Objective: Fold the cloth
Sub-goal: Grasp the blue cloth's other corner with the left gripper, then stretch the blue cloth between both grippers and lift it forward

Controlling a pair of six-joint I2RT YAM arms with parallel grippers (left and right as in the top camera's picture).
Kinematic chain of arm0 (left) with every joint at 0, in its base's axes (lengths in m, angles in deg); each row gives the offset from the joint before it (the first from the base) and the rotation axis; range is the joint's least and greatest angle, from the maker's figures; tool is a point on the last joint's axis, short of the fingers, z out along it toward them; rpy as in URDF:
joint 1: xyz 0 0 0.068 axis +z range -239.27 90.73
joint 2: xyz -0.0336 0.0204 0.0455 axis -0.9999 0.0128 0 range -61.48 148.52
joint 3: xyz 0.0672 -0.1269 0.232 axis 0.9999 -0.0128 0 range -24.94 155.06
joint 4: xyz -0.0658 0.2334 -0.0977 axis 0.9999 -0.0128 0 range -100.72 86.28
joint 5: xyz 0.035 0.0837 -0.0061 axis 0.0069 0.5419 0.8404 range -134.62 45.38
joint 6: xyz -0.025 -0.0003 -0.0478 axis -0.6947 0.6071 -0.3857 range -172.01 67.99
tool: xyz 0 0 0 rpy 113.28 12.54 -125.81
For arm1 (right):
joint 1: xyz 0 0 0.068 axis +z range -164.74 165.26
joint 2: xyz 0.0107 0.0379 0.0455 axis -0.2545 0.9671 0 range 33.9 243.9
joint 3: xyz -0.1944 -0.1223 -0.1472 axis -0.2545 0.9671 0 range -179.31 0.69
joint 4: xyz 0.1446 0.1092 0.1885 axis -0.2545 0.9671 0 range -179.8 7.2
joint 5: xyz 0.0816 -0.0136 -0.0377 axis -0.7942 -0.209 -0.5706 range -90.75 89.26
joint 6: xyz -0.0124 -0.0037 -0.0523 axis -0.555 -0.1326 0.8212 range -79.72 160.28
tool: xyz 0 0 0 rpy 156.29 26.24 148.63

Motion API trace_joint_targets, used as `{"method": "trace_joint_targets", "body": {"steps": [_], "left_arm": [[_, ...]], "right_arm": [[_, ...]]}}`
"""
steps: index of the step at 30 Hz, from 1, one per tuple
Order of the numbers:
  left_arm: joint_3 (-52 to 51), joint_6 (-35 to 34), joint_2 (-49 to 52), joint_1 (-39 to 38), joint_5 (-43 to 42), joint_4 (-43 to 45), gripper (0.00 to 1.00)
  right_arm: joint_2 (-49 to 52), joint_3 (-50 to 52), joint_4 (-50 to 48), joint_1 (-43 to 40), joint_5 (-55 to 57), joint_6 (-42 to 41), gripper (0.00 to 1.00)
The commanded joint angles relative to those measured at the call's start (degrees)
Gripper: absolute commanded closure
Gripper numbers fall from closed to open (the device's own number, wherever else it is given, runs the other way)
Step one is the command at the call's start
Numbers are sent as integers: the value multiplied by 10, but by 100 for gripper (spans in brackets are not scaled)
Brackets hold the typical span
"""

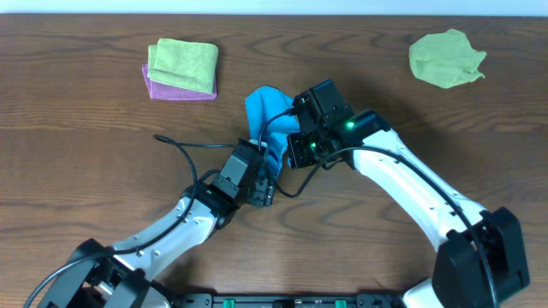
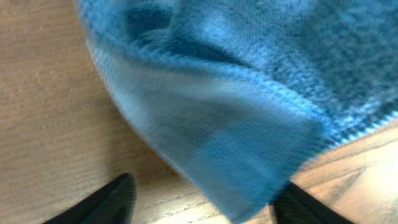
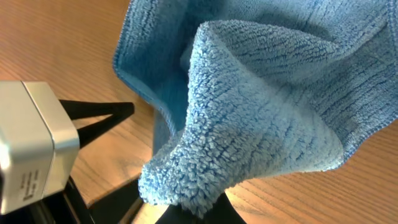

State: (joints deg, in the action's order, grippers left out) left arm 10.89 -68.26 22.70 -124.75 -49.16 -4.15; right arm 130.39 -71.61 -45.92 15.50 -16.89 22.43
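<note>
The blue cloth (image 1: 267, 113) lies bunched at the middle of the wooden table, partly lifted. My right gripper (image 1: 287, 144) is at its near right edge and is shut on a bunched fold of the blue cloth (image 3: 261, 118), which rises from the jaws (image 3: 193, 214). My left gripper (image 1: 271, 164) is just below the cloth. Its fingers (image 2: 208, 208) are wide open, with a hanging corner of the blue cloth (image 2: 236, 155) between them, close to the right finger. The left gripper's fingers also show in the right wrist view (image 3: 102, 115).
A folded green cloth (image 1: 183, 63) lies on a folded purple cloth (image 1: 175, 90) at the back left. A crumpled green cloth (image 1: 445, 57) lies at the back right. A black cable (image 1: 184, 154) loops over the table by the left arm.
</note>
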Motion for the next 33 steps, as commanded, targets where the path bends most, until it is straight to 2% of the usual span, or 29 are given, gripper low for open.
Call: {"method": "trace_joint_targets", "body": {"steps": [1, 2, 3, 5, 12, 18, 23, 30, 33], "left_arm": [[9, 8, 1, -3, -3, 8, 51], [9, 8, 1, -3, -3, 9, 58], [9, 8, 1, -2, 1, 9, 76], [9, 8, 1, -2, 3, 7, 94], [10, 7, -15, -1, 20, 2, 94], [11, -2, -79, -1, 88, -14, 94], [11, -11, -120, 0, 95, -43, 94], [33, -11, -188, 0, 133, -74, 95], [62, -14, -208, -1, 135, -101, 94]], "right_arm": [[-7, -8, 3, -2, -8, -10, 99], [-7, -8, 3, -2, -8, -10, 99], [-7, -8, 5, -2, -8, -10, 99], [-7, -8, 7, -2, -5, -10, 99], [-7, -8, 38, -2, 64, -5, 99], [-7, -8, 72, -2, 121, -3, 99], [-10, -8, 90, -2, 153, -3, 99], [-71, -8, 96, -2, 278, -3, 99], [-104, -8, 90, -2, 297, 3, 99]]}}
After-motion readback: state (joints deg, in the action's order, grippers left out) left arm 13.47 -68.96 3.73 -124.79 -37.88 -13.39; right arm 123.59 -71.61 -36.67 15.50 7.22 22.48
